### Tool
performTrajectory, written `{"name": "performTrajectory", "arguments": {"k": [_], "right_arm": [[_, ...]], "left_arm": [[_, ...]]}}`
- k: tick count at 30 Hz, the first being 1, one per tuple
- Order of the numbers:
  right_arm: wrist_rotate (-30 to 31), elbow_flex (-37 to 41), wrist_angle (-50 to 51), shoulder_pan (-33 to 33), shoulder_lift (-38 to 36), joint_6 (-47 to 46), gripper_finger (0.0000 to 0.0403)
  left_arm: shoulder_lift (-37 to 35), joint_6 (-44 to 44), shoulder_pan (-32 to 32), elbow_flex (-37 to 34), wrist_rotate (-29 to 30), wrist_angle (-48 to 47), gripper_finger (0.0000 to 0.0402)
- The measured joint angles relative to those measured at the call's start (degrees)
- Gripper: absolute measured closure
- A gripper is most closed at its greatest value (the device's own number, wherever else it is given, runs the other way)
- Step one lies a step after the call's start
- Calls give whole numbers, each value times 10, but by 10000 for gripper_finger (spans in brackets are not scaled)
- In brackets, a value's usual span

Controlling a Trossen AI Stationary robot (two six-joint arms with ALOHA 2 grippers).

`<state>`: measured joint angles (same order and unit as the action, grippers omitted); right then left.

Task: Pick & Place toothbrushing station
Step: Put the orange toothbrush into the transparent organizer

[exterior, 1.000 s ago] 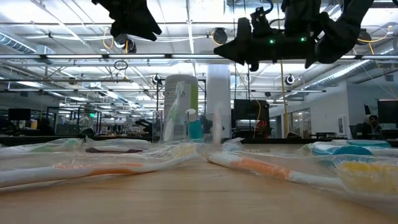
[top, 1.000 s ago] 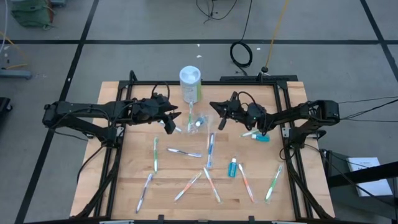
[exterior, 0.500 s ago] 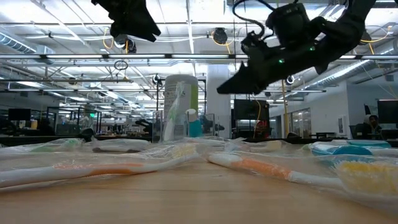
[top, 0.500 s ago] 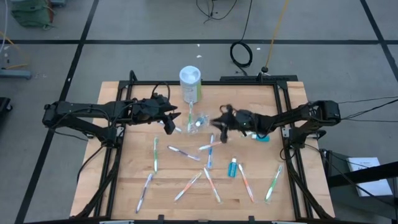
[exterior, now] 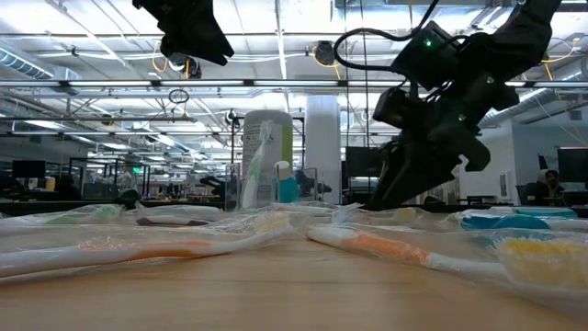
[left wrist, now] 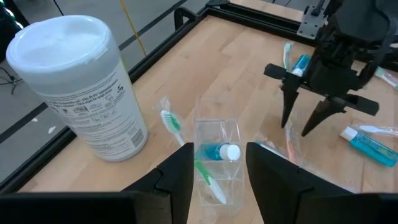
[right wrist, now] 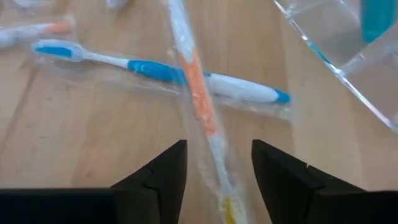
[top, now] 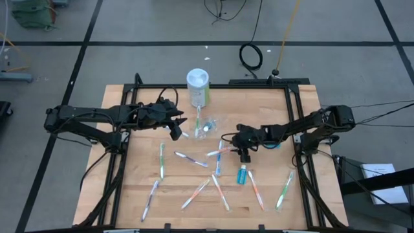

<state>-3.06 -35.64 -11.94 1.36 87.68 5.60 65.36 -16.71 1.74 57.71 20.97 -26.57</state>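
A clear plastic cup (top: 206, 127) stands near the table's middle with a teal toothpaste tube (left wrist: 219, 151) and a green toothbrush (left wrist: 208, 180) in it. My left gripper (top: 177, 131) hangs open above the table just left of the cup. My right gripper (top: 226, 147) is open, low and tipped down. Its fingers stand on either side of a wrapped orange toothbrush (right wrist: 198, 99), which lies across a blue toothbrush (right wrist: 155, 70). I cannot tell whether the fingers touch it. Several more wrapped toothbrushes (top: 162, 160) lie flat on the table's near half.
A white canister with a green label (top: 198, 87) stands beyond the cup, toward the far edge. One teal toothpaste tube (top: 242, 175) lies near my right gripper, and another (top: 272, 144) lies by the right arm. Black frame rails (top: 123, 162) run along the table's left and right sides.
My right gripper has come down toward the table and its near edge. It has tipped from level to pointing steeply down, and it has opened. An orange toothbrush now lies slantwise across the blue one, where none lay a second ago.
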Motion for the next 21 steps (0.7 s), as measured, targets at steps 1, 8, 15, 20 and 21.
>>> {"name": "performTrajectory", "arguments": {"k": [1,8,15,20,21], "right_arm": [[0,0,0,-2,1,0,223],[4,22,6,-4,3,-1,225],[16,41,3,-4,3,23,282],[15,41,0,-4,3,48,362],[15,41,-2,-4,3,57,378]], "left_arm": [[0,0,0,0,0,0,252],[0,-4,0,0,0,1,252],[0,-1,0,0,1,2,252],[0,1,0,0,1,2,252],[0,5,0,0,1,2,252]]}}
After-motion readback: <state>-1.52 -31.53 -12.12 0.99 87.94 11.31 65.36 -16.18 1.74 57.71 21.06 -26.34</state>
